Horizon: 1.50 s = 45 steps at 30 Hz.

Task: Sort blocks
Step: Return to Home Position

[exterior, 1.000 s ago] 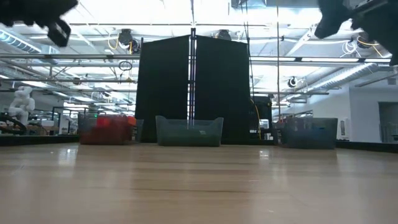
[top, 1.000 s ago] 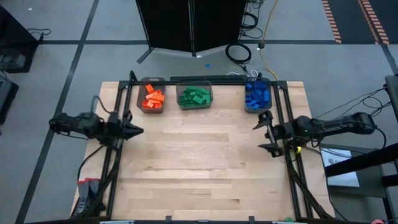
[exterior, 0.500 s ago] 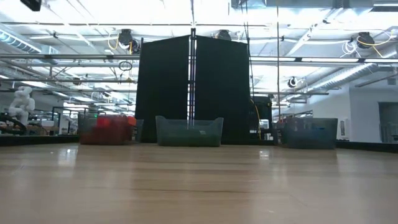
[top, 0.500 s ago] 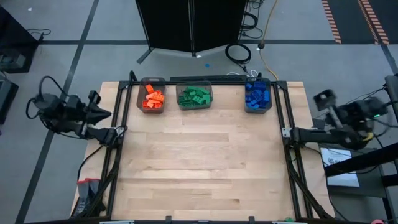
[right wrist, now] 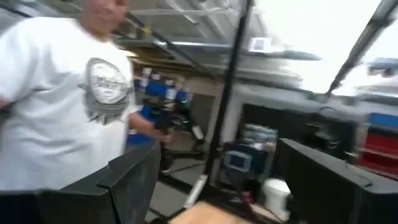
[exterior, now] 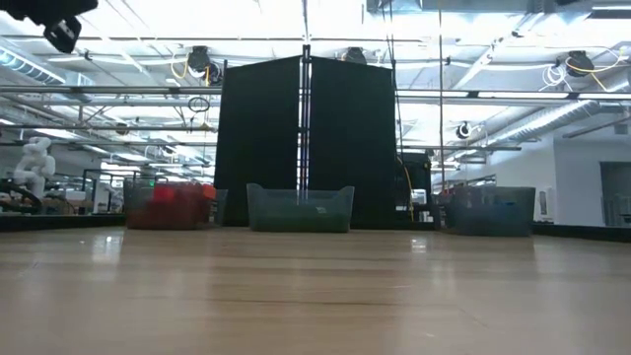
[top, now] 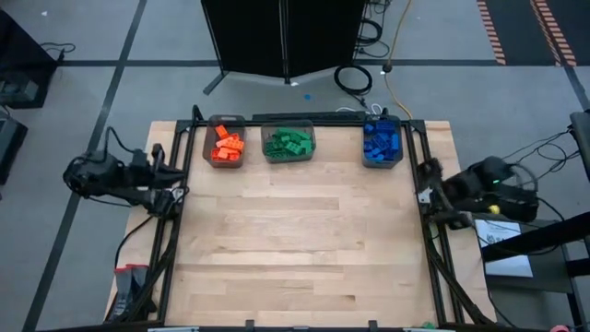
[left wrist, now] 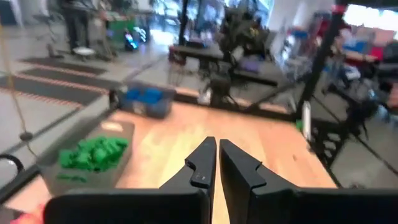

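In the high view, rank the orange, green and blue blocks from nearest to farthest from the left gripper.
1. Orange blocks, back left, nearest the left gripper.
2. Green blocks, back middle.
3. Blue blocks, back right, farthest.

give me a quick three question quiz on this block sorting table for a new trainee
1. True or false: loose blocks lie scattered on the bare table.
2. Which colour fills the middle bin? A orange, B green, C blue.
3. Fill in: the left gripper is shut; the right gripper is ____.

Key
1. False.
2. B, the green blocks.
3. Open.
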Available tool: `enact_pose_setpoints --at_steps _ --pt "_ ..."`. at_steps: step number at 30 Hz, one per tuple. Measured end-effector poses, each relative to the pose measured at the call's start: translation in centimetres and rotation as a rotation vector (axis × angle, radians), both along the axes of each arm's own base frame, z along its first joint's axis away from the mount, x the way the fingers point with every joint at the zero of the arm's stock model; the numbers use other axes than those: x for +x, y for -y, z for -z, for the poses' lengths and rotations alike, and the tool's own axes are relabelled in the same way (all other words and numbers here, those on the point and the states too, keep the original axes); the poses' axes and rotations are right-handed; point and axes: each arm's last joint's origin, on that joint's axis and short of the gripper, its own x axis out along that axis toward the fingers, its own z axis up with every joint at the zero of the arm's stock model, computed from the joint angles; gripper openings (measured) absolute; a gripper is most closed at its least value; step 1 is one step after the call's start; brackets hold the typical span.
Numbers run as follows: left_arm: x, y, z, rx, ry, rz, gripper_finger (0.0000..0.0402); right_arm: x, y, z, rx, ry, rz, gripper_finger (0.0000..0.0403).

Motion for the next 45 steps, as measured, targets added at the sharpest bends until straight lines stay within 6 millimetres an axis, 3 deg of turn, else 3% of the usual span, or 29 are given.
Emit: enact_pose_setpoints --at_steps 8,14,17,22,28,36,45 --pt "0.7 0.4 0.5 0.013 0.007 0.058 0.0023 3.7 0.2 8.0 0.121 -0.026 -0.066 0.0316" --pt "1.3 0.5 1.0 0.012 0.002 0.060 0.0023 4.0 0.2 8.8 0.071 -0.093 -0.073 0.0316" --pt "3.0 0.9 2.2 -0.011 0.056 0.029 0.0023 4.3 0.2 9.5 0.132 -0.203 -0.060 0.0316" --pt "6.5 1.9 7.8 -0.058 -0.009 0.017 0.0023 4.4 0.3 9.5 0.119 -0.192 -0.035 0.0316" --pt "8.6 2.6 12.3 -0.117 0.021 0.060 0.0023 4.5 0.3 10.0 0.112 -0.240 -0.028 0.0316" --pt "8.8 3.0 12.6 -0.104 0.043 0.191 0.0023 4.7 0.3 11.2 0.155 -0.384 -0.028 0.0315" --pt "8.8 3.1 12.7 -0.104 0.035 0.219 0.0023 4.8 0.0 11.5 -0.030 -0.337 -0.095 0.0315"
